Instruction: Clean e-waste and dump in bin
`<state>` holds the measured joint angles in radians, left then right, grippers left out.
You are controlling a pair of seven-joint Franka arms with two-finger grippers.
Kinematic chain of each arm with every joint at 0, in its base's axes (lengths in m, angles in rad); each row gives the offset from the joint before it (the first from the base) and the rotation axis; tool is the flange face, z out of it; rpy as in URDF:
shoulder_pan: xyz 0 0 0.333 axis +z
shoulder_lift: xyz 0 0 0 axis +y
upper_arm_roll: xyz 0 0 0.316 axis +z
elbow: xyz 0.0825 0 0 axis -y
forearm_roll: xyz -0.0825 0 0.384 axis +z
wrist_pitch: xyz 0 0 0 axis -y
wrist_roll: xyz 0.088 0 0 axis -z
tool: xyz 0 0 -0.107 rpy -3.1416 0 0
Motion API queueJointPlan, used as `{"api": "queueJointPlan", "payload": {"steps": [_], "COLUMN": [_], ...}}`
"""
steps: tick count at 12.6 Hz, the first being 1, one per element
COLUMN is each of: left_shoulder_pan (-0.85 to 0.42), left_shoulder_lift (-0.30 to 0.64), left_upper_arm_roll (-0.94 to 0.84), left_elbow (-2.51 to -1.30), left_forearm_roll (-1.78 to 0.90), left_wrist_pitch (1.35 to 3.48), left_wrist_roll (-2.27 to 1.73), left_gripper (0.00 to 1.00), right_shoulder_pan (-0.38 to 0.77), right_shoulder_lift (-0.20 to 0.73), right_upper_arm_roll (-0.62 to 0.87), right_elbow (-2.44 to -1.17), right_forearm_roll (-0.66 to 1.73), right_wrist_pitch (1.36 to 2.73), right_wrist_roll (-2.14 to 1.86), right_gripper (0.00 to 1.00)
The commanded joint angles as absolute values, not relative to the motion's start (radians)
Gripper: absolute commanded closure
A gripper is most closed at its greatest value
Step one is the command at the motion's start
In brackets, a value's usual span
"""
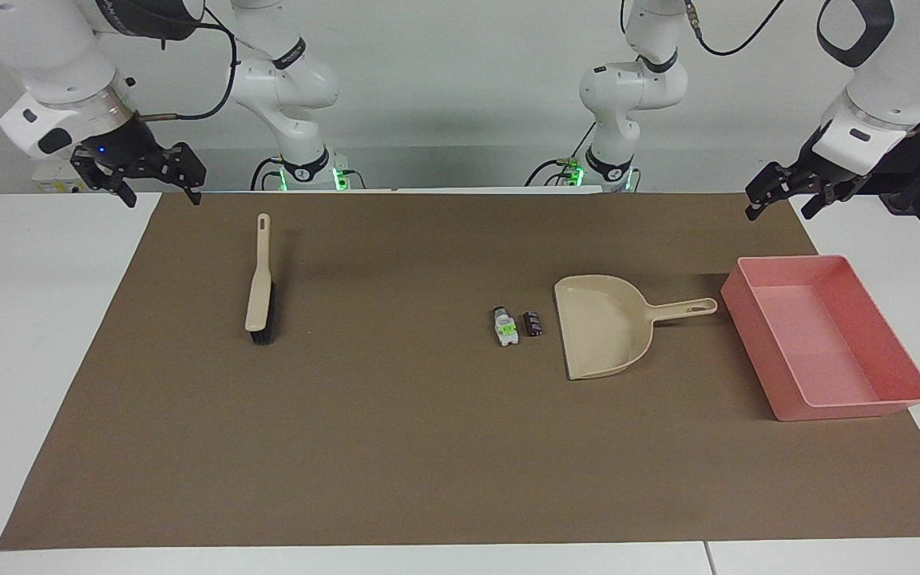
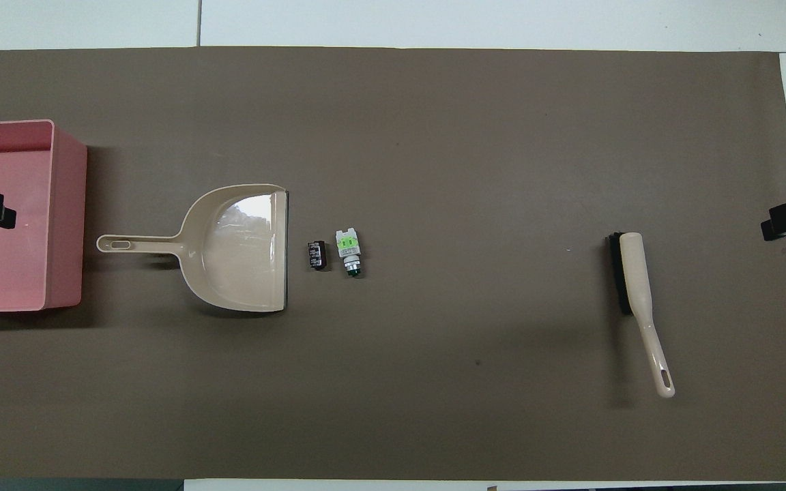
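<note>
Both hands are wide and hold nothing: the left hand should grab the dustpan handle, the right hand the brush, then sweep the e-waste gently in.

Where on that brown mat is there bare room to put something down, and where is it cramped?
The widest bare stretch lies between the brush and the e-waste. The mat is also bare along its edge farthest from the robots. It is crowded toward the left arm's end: e-waste, dustpan and bin sit close together.
</note>
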<state>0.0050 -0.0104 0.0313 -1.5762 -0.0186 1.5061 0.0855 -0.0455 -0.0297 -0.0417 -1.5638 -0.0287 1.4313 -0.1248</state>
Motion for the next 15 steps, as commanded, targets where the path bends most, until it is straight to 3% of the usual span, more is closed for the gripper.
{"api": "queueJointPlan", "payload": {"steps": [1,5,9,15], "left_shoulder_pan": [-0.003,-0.005,-0.009,-0.046], "left_shoulder_lift": [-0.028,-0.032,-0.080,-0.063], "left_upper_arm_roll": [0.031,0.029,0.026,0.026], "left_elbow": [-1.600,-1.623,-1.741,-1.798], "left_forearm_roll": [-0.009,-0.009,-0.011,-0.034], "left_wrist_pitch": [1.525,1.590,1.744,1.825], "left_wrist_roll": [0.081,0.089,0.390,0.979], "left_gripper": [0.00,0.01,0.02,0.03], "right_shoulder_pan": [-0.057,-0.060,-0.045,-0.052], "right_shoulder_lift": [-0.060,-0.060,-0.064,-0.179], "right_upper_arm_roll": [-0.037,-0.049,-0.043,-0.043], "right_elbow": [-1.601,-1.595,-1.603,-1.920], "right_forearm_roll": [-0.038,-0.031,-0.032,-0.029], "right_wrist_pitch": [1.450,1.445,1.444,1.613], "right_wrist_roll": [-0.115,-0.112,-0.120,-0.120], "right_gripper": [0.01,0.01,0.01,0.01]}}
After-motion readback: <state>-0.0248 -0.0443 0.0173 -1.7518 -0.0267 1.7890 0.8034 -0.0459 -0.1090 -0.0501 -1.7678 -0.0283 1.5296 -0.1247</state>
